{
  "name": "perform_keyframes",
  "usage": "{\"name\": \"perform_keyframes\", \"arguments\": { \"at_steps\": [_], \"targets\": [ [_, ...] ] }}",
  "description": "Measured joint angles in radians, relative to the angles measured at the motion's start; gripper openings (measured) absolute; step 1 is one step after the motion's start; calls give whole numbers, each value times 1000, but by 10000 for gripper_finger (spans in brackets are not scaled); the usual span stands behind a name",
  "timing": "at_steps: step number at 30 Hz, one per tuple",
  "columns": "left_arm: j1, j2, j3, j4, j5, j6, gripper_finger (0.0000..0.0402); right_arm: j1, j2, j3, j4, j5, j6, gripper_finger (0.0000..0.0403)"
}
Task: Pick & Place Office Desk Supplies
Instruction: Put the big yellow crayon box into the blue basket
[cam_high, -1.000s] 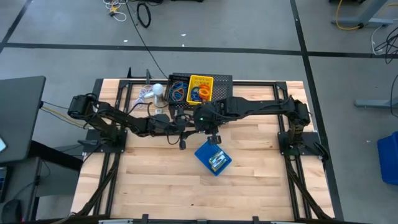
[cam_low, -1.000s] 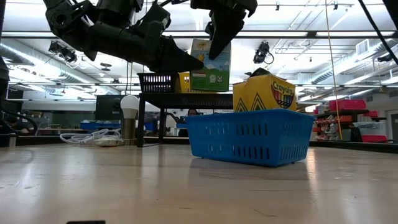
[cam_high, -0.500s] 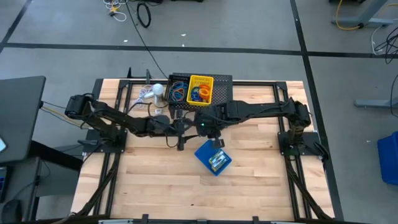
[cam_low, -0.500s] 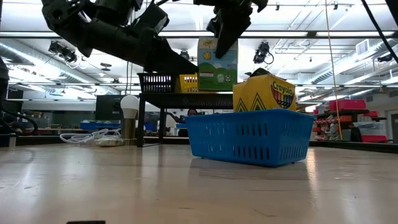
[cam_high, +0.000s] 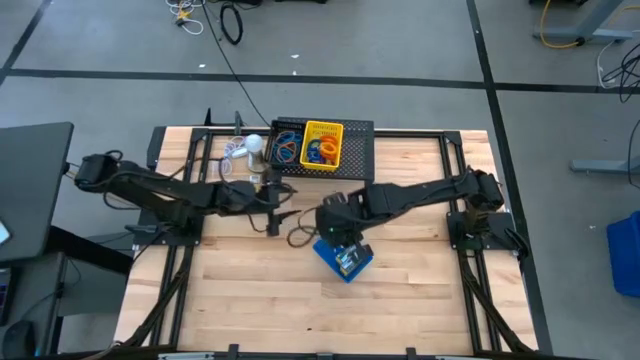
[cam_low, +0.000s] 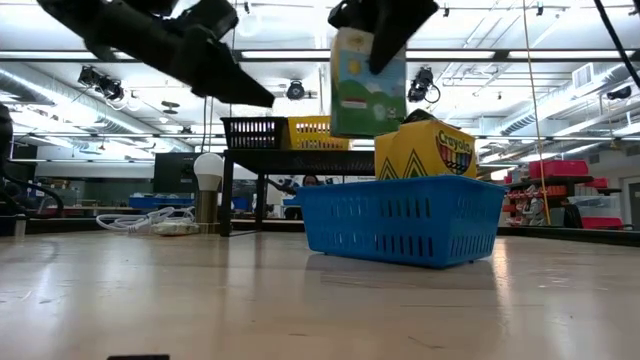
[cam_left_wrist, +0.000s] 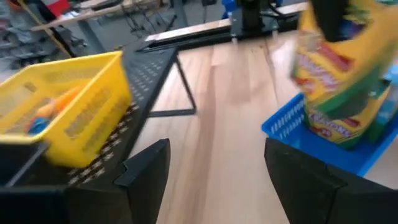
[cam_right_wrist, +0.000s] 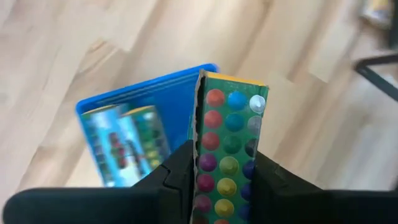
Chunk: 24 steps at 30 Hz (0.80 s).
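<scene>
The wooden counter (cam_high: 250, 290) carried everything. At its 12 o'clock edge stood the large black mesh stand (cam_high: 350, 150), with the yellow tray (cam_high: 323, 143) of coloured rubber-band loops (cam_high: 322, 150) on top and the black tray (cam_high: 289, 146) just beside it at 9 o'clock, also holding loops. A white round object with cord (cam_high: 252, 147) lay at 9 o'clock of the stand.

The left arm reached in from 9 o'clock, its left hand (cam_high: 276, 215) above the counter at 9 o'clock of the blue tray, well clear of it. Its fingers (cam_left_wrist: 146, 165) stood wide apart with nothing between them.

The right arm came in from 3 o'clock, and the right hand (cam_high: 338, 222) hung above the blue tray's 12 o'clock edge. Its fingers (cam_right_wrist: 180, 174) were closed on the flat sides of 1 crayon box (cam_low: 367, 82), held upright in the air over the tray; the box face in the right wrist view showed rows of coloured dots.

The blue tray (cam_high: 343, 256) sat near the counter's centre, turned at an angle to the counter edges. Inside it lay crayon boxes (cam_right_wrist: 127, 146), 1 of them leaning with its corner above the rim (cam_low: 425, 150) in the low view. How many were in the tray I could not tell.
</scene>
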Motion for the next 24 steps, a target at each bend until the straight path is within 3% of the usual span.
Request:
{"name": "perform_keyframes", "arguments": {
  "at_steps": [11, 24],
  "targets": [
    [0, -149, -95, 10, -44, -19, 264, 49, 0, -131, 97, -13, -102, 93],
    [1, -165, -110, 11, -92, -14, 264, 35, 0, -287, 183, -55, -228, 93]
  ]
}}
